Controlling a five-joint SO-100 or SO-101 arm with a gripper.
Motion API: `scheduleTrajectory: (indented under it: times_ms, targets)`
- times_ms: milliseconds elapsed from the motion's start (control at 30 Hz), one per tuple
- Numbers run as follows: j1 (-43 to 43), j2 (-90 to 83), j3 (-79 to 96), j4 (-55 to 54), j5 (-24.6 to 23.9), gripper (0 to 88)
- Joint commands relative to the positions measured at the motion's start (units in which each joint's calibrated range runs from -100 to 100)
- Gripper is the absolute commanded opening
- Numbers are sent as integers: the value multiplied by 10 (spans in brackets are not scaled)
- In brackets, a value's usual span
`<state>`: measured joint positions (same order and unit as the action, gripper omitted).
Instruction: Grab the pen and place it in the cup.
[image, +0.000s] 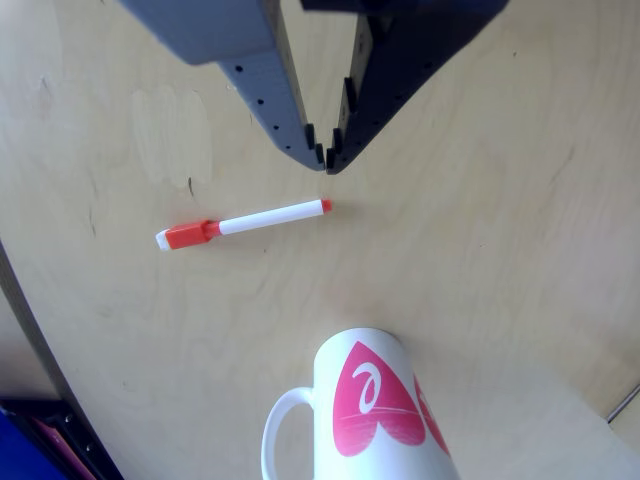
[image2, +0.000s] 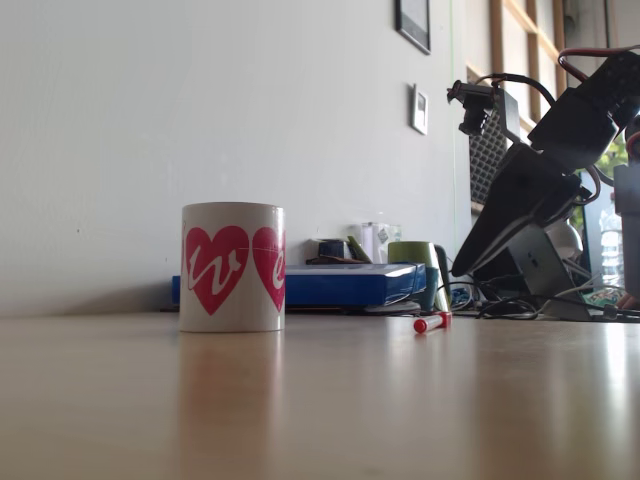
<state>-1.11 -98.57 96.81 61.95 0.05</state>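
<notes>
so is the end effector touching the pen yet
Apart. In the other view, bare table shows between the end effector tips and the pen, which lies flat just below them. The fixed view also shows the end effector raised above the pen.

Heart-printed cup (image2: 232, 266) upright on table (image2: 320, 400); pen (image2: 431, 322) lying right; arm's fingers (image2: 462, 268) above pen

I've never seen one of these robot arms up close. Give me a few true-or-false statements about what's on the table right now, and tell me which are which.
1. The pen lies flat on the table. True.
2. The gripper is holding the pen. False: it hangs above the pen, its tips almost together and nothing between them.
3. The mug stands upright. True.
4. The pen is inside the mug. False: it lies apart from it on the wood.
5. The mug has blue stars. False: it has pink-red hearts.
</notes>
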Motion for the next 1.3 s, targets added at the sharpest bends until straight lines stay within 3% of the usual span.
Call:
scheduleTrajectory:
  times_ms: [0, 1267]
  targets:
    - [11, -9, -2, -8, -3, 10]
    - [11, -7, -2, -8, -3, 10]
